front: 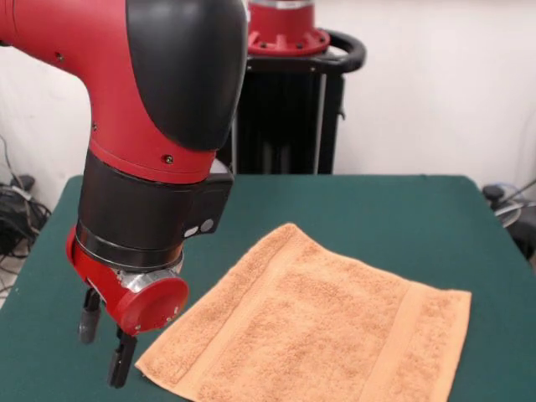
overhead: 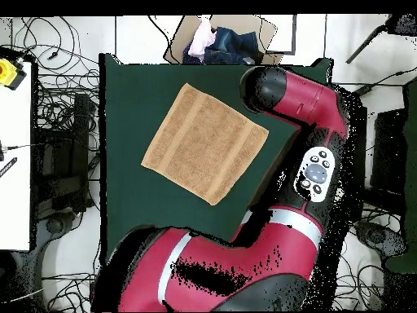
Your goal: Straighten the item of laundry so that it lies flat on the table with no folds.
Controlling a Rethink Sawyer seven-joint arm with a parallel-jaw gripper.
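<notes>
Here the towel (front: pixel 314 335) lies spread across the lower middle and lower right of the front view, turned at an angle on the green table (front: pixel 402 209), and it looks nearly flat, its woven bands running straight near both ends; I see no clear fold, though its near edge runs off the bottom of the frame. From overhead it sits in the upper middle of the table, again as a clean tilted rectangle. The gripper (front: pixel 105 339) hangs at the lower left of the front view, just beside the towel's left corner, its two dark fingers (front: pixel 89 318) parted with nothing between them; whether the tips touch the felt cannot be told. My judgement is that the task is close to done, so the main risk is undoing it. Should the fingers descend or sweep right, they could catch that corner and drag it inward, rucking the cloth. The looped pile may also snag a fingertip as it lifts away.
</notes>
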